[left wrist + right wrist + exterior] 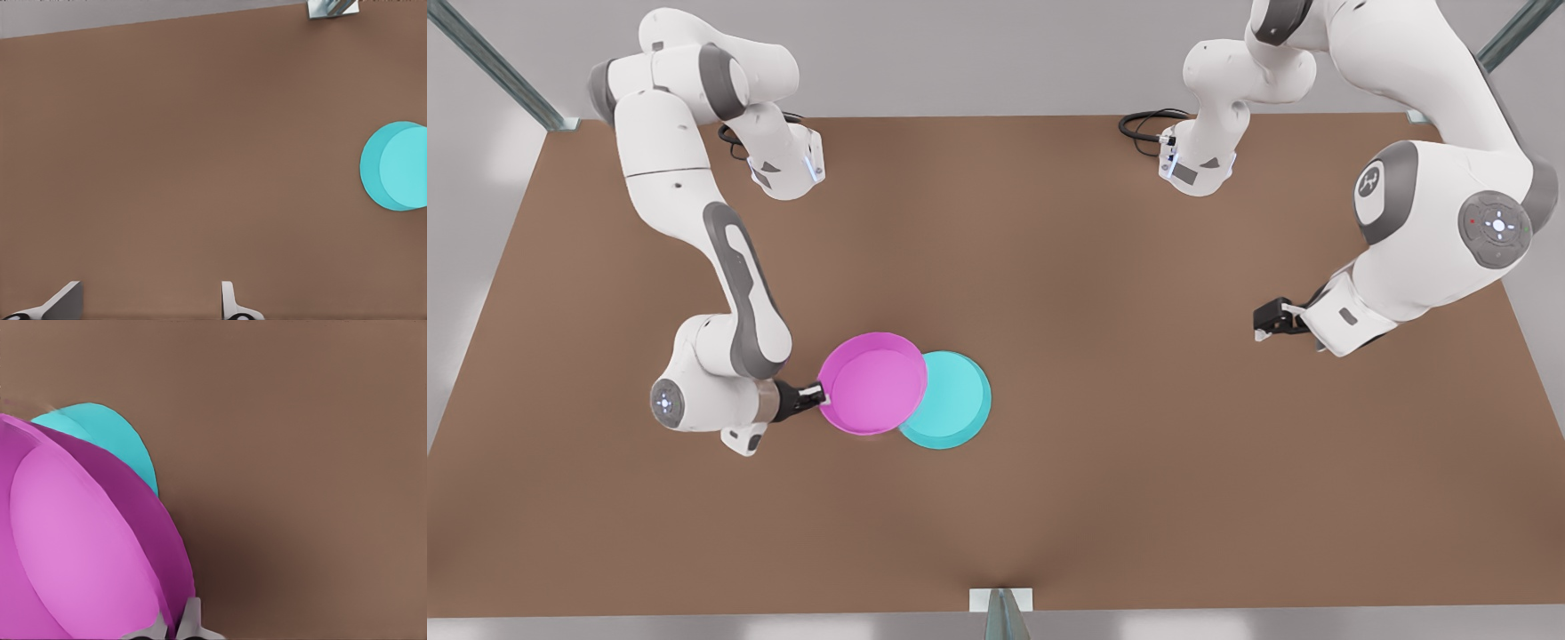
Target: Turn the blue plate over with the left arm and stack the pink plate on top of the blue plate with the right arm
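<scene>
1. Front view: pink plate [871, 383] gripped at its rim by the right claw [819, 395], on the front view's left. Plate tilted, hollow side up, overlapping the left edge of the blue plate [953, 400]; touching or just above, cannot tell. Blue plate flat on the brown bench [1103, 462], plain underside up. Left claw [1263, 322] on the front view's right, well apart from both plates, hanging above bare bench with its arm waiting. Grey posts at the bench corners and one bracket [1000, 601] at the near edge.

2. Left wrist view: two pale fingers [230, 303] spread wide, nothing between them, so the left claw released. Bare bench below. Blue plate [395, 167] far off at the picture's edge, flat, smooth underside facing up. Metal bracket [332, 8] at the bench's border.

3. Right wrist view: right claw [177, 625] clenched on the rim of the pink plate [80, 547], fingers [192, 620] pinching the edge from both sides. Lighter pink inside visible, darker rim around it. Blue plate [110, 437] partly hidden behind the pink one, resting on the bench [300, 453].
</scene>
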Available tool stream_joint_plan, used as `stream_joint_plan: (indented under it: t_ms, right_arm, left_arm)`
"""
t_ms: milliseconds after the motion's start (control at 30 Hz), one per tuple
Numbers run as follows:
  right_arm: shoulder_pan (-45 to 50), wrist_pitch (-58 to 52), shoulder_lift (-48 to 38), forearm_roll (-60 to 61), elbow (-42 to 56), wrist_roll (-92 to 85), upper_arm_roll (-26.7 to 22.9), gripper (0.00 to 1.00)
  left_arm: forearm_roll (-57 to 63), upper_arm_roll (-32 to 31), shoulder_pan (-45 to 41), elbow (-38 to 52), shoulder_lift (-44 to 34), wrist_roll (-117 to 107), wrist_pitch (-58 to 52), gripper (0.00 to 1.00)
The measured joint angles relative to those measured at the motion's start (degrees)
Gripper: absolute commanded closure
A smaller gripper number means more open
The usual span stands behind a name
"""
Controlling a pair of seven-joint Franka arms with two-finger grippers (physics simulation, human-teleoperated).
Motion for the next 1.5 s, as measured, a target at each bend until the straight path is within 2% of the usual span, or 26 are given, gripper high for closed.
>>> stream_joint_plan:
  t_ms: [133, 300, 400, 467, 533, 567, 600, 900, 933, 967, 1033, 1133, 1200, 1400, 1467, 1500]
  right_arm:
    - [5.23, 0.19, 1.73, 0.04, 2.94, 7.59, -0.07, 0.79]
    - [6.94, 1.35, 2.55, -0.01, 3.87, 10.34, 0.0, 0.79]
    - [7.29, 1.27, 3.42, 0.02, 4.8, 10.36, 0.0, 0.72]
    - [7.29, 1.27, 3.56, 0.07, 4.93, 10.43, 0.0, 0.6]
    - [7.29, 1.28, 3.71, 0.0, 5.19, 10.46, 0.0, 0.22]
    - [7.29, 1.35, 3.81, -0.18, 5.27, 10.53, 0.0, 0.15]
    - [7.29, 1.28, 3.98, -0.45, 5.51, 10.61, 0.01, 0.12]
    - [7.46, 2.75, 4.62, -1.07, 6.08, 9.73, -0.07, 0.12]
    - [7.35, 2.63, 4.02, -1.15, 6.07, 9.86, -0.04, 0.0]
    - [6.1, -0.1, 0.02, -5.06, 5.52, 9.91, -0.08, 0.0]
    - [-0.19, -13.92, -11.01, -13.59, 5.47, 9.65, -0.29, 0.0]
    - [-6.53, -17.02, -21.45, -25.97, 5.17, 9.61, -0.58, 0.0]
    - [-8.19, -20.69, -20.63, -27.94, 8.14, 9.98, -0.6, 0.0]
    - [-10.57, -21.7, -19.38, -27.85, 10.09, 10.01, -1.92, 0.0]
    - [-11.05, -24.45, -19.37, -28.08, 10.12, 10.0, -1.92, 0.0]
    - [-11.34, -24.84, -19.37, -27.97, 10.5, 10.17, -2.0, 0.0]
  left_arm:
    - [0.0, 0.0, 0.03, 0.0, -0.09, 0.0, -0.18, 0.0]
    - [0.0, 0.04, 0.06, 0.0, 0.0, 0.0, -0.18, 0.0]
    - [0.0, 0.01, 0.1, 0.0, 0.09, 0.0, -0.09, 0.0]
    - [0.0, 0.08, 0.06, 0.0, 0.09, 0.0, -0.04, 0.0]
    - [0.0, 0.0, 0.07, -0.52, 0.09, 0.0, 0.26, 0.0]
    - [0.0, 0.0, 0.1, -0.53, 0.17, 0.0, 0.26, 0.0]
    - [0.0, 0.01, 0.09, -0.53, 0.18, 0.0, 0.34, 0.0]
    - [-0.02, 0.0, 0.09, -0.53, 0.53, 0.09, 0.6, 0.0]
    - [-0.03, 0.0, 0.09, -0.53, 0.53, 0.09, 0.61, 0.0]
    - [-0.04, 0.0, 0.09, -0.46, 0.53, 0.09, 0.61, 0.0]
    - [-0.03, 0.0, 0.1, -0.39, 0.45, 0.01, 0.61, 0.0]
    - [0.0, 0.09, 0.11, -0.38, 0.26, 0.0, 0.53, 0.0]
    - [0.0, 0.09, 0.09, -0.36, 0.26, 0.0, 0.52, 0.0]
    - [0.23, 0.22, 0.15, -0.54, -0.61, 0.0, 0.48, 0.0]
    - [0.43, 2.21, 0.64, -14.63, -11.17, 0.76, 7.0, 0.0]
    - [0.53, 2.45, 1.35, -16.28, -12.71, 0.79, 7.1, 0.0]
